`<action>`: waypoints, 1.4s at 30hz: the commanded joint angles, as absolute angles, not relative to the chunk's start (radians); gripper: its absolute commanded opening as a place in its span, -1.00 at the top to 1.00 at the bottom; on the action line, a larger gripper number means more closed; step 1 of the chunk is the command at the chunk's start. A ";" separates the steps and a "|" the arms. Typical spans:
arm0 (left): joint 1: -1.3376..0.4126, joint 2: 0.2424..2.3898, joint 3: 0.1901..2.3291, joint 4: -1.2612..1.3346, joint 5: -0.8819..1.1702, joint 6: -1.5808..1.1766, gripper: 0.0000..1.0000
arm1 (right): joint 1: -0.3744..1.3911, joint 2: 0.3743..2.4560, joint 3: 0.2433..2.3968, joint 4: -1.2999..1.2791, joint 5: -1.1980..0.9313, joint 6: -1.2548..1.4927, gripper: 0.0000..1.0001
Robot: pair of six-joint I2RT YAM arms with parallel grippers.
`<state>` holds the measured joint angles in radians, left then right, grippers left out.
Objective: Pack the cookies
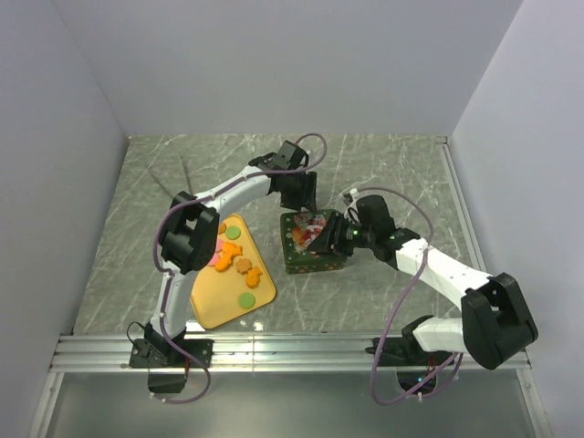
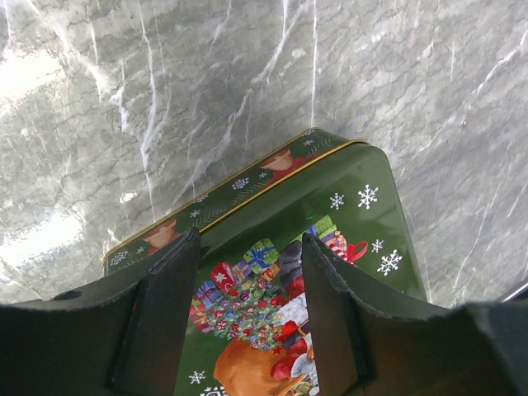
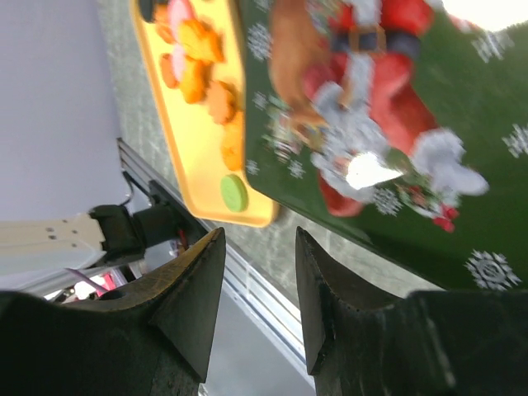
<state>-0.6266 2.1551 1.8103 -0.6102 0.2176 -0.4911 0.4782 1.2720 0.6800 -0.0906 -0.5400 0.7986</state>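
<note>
A green Christmas tin (image 1: 315, 265) sits at the middle of the marble tabletop (image 1: 392, 182). Its lid (image 1: 299, 228) is on, printed with Santa and white snowflakes, so the inside is hidden.

Just left of the tin lies a yellow tray (image 1: 214, 306), and the cookies (image 1: 244, 265) are on it. Several orange ones bunch toward the upper half. 1 green cookie (image 1: 246, 298) lies alone nearer the lower end. A bit of pink shows beside the left arm (image 1: 182, 242), which crosses the tray's left side.

The left hand (image 1: 300, 203) hangs at the tin's far edge, just above centre in the overhead view. From its own wrist camera the left hand (image 2: 247, 322) is released. Its 2 dark fingers (image 2: 157, 322) stand apart above the tin (image 2: 363, 223), with only the printed lid showing in the gap.

The right hand (image 1: 321, 235) is over the right part of the lid. In its wrist view the right hand (image 3: 252, 305) is also released, both fingers (image 3: 194, 297) spread at lower centre. The marble, the metal rail (image 3: 252, 280) at the tabletop's edge and the grey area beyond it show between them. The tin (image 3: 462, 206) fills the upper right of that frame. The tray (image 3: 194, 157) runs down the upper left, carrying orange cookies (image 3: 221, 101) and the green cookie (image 3: 233, 193) near its lower corner.
</note>
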 commanded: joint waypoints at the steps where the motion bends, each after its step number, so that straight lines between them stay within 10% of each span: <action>1: -0.638 2.088 1.799 -0.614 0.206 -0.489 -0.16 | 0.480 1.249 0.756 -0.077 -0.557 0.796 0.07; 15: -0.647 2.046 1.738 -0.595 0.199 -0.494 -0.12 | 0.446 1.462 0.582 0.474 -0.749 1.084 0.99; 26: -0.652 1.999 1.700 -0.604 0.187 -0.486 -0.10 | 0.437 1.684 0.399 0.798 -0.732 1.195 1.00; 42: -0.649 1.985 1.726 -0.637 0.014 -0.499 -0.18 | 0.437 1.465 0.446 0.476 -0.680 1.052 1.00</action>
